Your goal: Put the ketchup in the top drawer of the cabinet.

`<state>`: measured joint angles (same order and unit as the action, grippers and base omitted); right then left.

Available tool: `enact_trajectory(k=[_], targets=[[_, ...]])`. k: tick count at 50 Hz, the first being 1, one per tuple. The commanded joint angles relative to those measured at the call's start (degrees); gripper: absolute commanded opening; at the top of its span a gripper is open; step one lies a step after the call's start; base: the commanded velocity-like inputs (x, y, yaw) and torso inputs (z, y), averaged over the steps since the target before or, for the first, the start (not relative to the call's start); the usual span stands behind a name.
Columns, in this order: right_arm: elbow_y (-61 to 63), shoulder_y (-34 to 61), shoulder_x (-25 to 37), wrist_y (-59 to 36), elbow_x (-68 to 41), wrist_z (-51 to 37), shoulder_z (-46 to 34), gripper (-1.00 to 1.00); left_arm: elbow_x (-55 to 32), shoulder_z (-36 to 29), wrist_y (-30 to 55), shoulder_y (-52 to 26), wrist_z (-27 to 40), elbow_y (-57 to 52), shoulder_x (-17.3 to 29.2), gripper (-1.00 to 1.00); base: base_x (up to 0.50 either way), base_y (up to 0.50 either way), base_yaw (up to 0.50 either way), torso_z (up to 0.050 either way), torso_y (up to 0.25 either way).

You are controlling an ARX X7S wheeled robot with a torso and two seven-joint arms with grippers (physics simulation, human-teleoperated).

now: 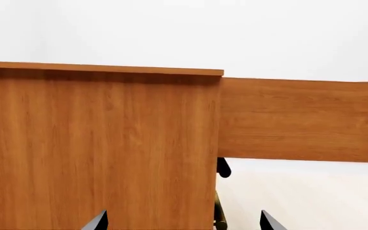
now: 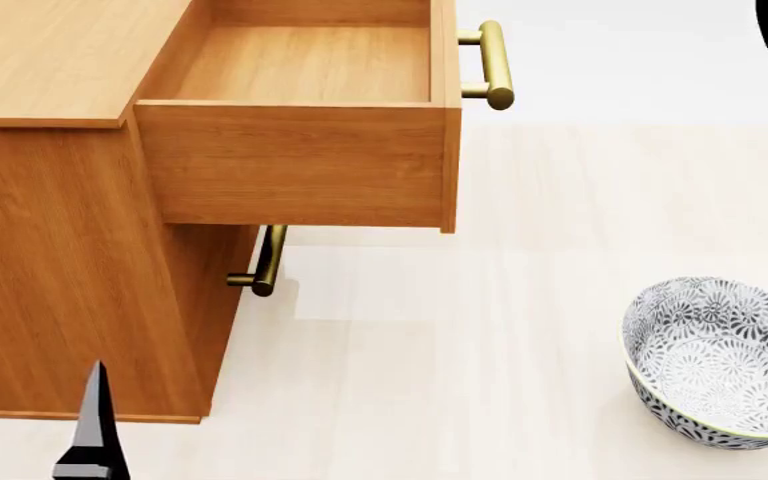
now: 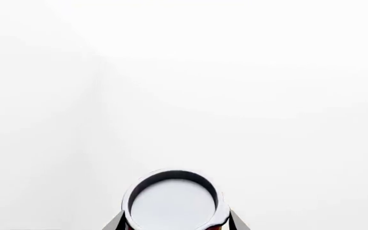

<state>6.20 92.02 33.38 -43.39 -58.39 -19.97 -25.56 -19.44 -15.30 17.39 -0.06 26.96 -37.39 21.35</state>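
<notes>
Ketchup (image 3: 173, 201) is clamped in the right gripper (image 3: 174, 223), fingers on opposite sides — bottle, likely light, smooth wall could slip. Drawer (image 2: 307, 160) stands open. Left gripper (image 1: 182, 221) is spread, holding nothing, facing the cabinet (image 1: 97, 143) side.

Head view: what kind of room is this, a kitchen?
Hard to say: probably a bare simulated test room, not a real kitchen. There is only a wooden cabinet with its top drawer pulled open, a patterned bowl on the pale floor, and blank white walls.
</notes>
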Motion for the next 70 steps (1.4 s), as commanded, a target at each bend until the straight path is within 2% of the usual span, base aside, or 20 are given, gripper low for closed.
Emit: enact_trajectory(k=[1,33,45,49,52,60,70], targets=[[-9.2,4.3,-5.9,2.2,4.5,5.6,-2.6,-1.00,-0.1,-0.1,-0.3,0.1,0.1,0.4,0.1,1.00,0.00,0.00,0.00,0.000,0.000],[-41.6,13.4,-19.8,15.3,15.0,21.2,-9.7,-1.00,-0.3,-0.6,-0.8,-0.9,0.3,2.3,-0.1,1.00,0.00,0.00,0.00,0.000,0.000],[-61.9,18.5,-28.4,24.6,19.3,29.5,-12.2,-1.00,-0.6,-0.9,-1.3,-1.7,-0.1,4.3,-0.5,1.00,0.00,0.00,0.00,0.000,0.000],[-73.7,21.7,-32.5,29.5,20.3,33.4,-12.3,-1.00,-0.7,-0.9,-1.2,-1.7,0.1,4.1,-0.4,1.00,0.00,0.00,0.00,0.000,0.000],[-77.8,23.1,-33.4,31.7,14.3,33.3,-19.2,-1.00,-0.5,-1.1,-1.1,-2.0,0.1,4.3,-0.4,1.00,0.00,0.00,0.00,0.000,0.000],[-79.2,23.9,-33.4,34.5,-6.9,31.7,-41.2,-1.00,-0.6,-1.2,-1.2,-2.3,0.0,4.7,-0.4,1.00,0.00,0.00,0.00,0.000,0.000],[-80.6,24.0,-33.4,33.6,-23.6,31.0,-55.4,-1.00,-1.1,-1.0,-1.0,-2.6,0.2,5.0,-0.3,1.00,0.00,0.00,0.00,0.000,0.001]])
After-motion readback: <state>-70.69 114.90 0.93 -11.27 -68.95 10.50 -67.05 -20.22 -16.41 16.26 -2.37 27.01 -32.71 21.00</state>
